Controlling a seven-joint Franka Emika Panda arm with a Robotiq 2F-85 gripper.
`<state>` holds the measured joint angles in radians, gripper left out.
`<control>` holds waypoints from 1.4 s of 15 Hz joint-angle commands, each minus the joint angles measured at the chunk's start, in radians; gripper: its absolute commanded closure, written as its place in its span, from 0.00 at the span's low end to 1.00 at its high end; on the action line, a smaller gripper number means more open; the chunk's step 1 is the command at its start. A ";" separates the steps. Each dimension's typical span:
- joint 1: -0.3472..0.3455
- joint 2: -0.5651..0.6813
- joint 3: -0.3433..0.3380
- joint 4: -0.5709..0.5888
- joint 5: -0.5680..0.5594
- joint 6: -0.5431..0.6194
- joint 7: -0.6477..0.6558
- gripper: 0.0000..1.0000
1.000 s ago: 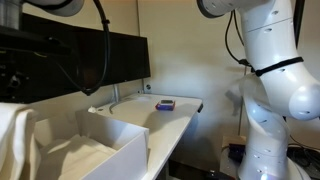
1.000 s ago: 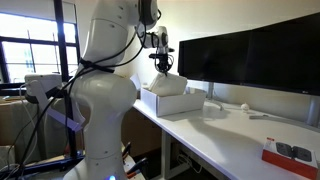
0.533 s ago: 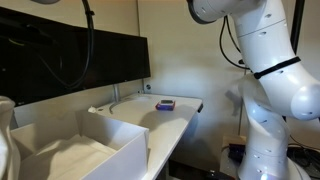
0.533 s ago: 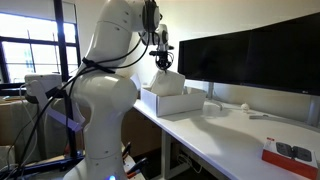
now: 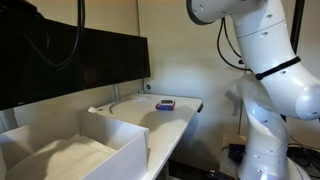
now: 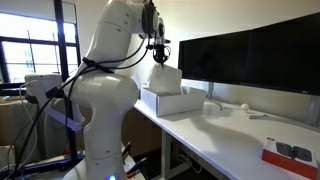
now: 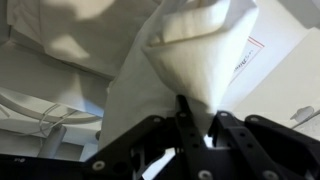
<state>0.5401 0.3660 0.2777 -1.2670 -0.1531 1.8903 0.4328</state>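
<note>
Clamped tight on the peak of a white cloth (image 6: 166, 78), the tool (image 6: 158, 62) has risen over the past second, leaving the cloth hanging above the open white box (image 6: 172, 103) on the surface (image 6: 230, 132), apparently almost lifted out.

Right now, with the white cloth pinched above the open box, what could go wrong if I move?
1. In the wrist view the gripper pinches only a small fold of the cloth. A fast swing might pull it free.
2. In an exterior view the cloth's lower edge hangs close to the white box. A sideways move could snag the rim and drag the box.
3. The monitor stands just behind, so a swinging cloth might brush it.
</note>
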 commanded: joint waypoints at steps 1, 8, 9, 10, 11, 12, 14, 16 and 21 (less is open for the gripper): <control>0.035 -0.026 -0.012 0.064 -0.066 -0.103 0.051 0.95; 0.032 -0.079 -0.034 0.100 -0.108 -0.237 0.066 0.95; 0.028 -0.090 -0.041 0.096 -0.110 -0.248 0.062 0.95; 0.022 -0.105 -0.051 0.087 -0.111 -0.257 0.053 0.95; 0.020 -0.118 -0.061 0.082 -0.115 -0.270 0.050 0.95; 0.014 -0.134 -0.071 0.072 -0.114 -0.278 0.043 0.95; -0.002 -0.167 -0.094 0.052 -0.109 -0.297 0.026 0.95; -0.015 -0.203 -0.120 0.026 -0.107 -0.309 0.012 0.95; -0.060 -0.304 -0.182 -0.079 -0.100 -0.302 -0.049 0.95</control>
<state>0.5104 0.1624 0.1146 -1.2299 -0.2457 1.5759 0.4350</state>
